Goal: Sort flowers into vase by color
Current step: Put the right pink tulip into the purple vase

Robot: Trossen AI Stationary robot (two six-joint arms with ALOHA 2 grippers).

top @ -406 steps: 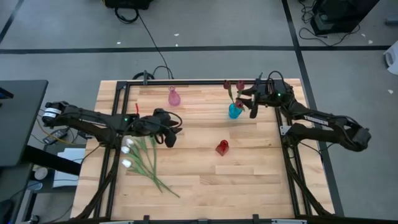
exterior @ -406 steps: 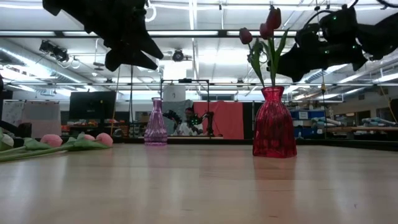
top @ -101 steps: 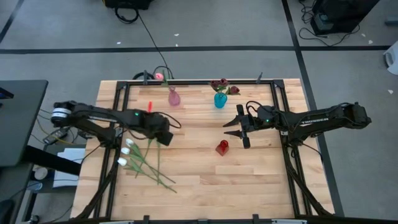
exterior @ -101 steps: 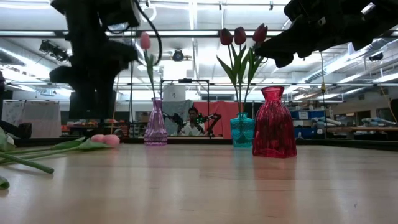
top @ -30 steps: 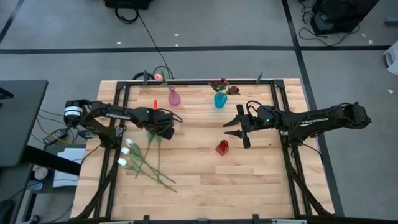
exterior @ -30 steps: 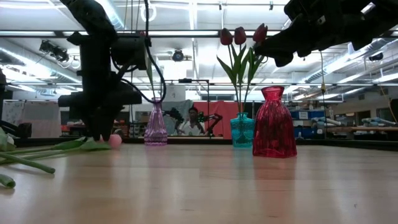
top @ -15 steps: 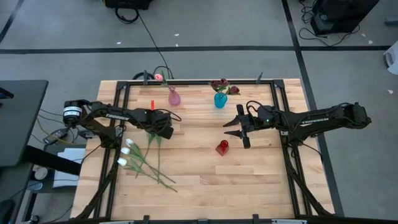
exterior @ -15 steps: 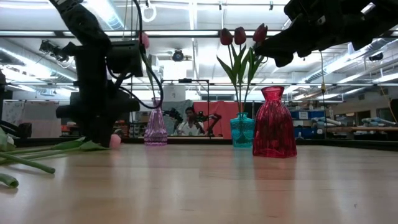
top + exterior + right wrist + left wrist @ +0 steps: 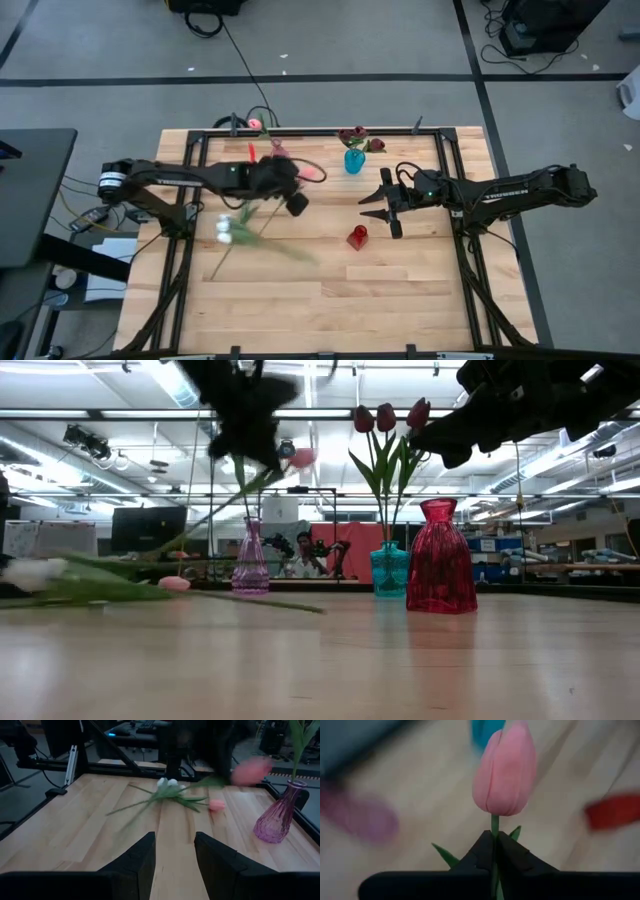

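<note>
My left gripper (image 9: pixel 299 183) is up over the table's far middle, shut on a pink flower (image 9: pixel 505 772) whose bud (image 9: pixel 314 174) points toward the teal vase (image 9: pixel 354 160). That vase holds dark red flowers (image 9: pixel 385 418). A purple vase (image 9: pixel 280 156) holds one pink flower (image 9: pixel 258 123). The red vase (image 9: pixel 357 237) stands in the table's middle. White flowers (image 9: pixel 225 230) and a pink one (image 9: pixel 175 583) lie flat at the left. My right gripper (image 9: pixel 384 205) hangs open, above and just beyond the red vase. My left gripper pinches the pink flower's green stem (image 9: pixel 494 826) just below the bud, between its two fingers. The fingers slant downward and lie across the stem. The bud sticks out past the fingertips, clear of the table. The long stem (image 9: pixel 205 520) trails down toward the table's left.
A black frame (image 9: pixel 300 132) runs along the table's far edge and down both sides. Bare wood (image 9: pixel 330 300) fills the near half. Beyond the table, the low view shows a room with screens and a person.
My left gripper has shut on the pink flower's stem. It has then swung up and toward the far right, toward the vases, rolling as it went. The flower has come off the table with it. The flowers left lying there have shifted a little to the right.
</note>
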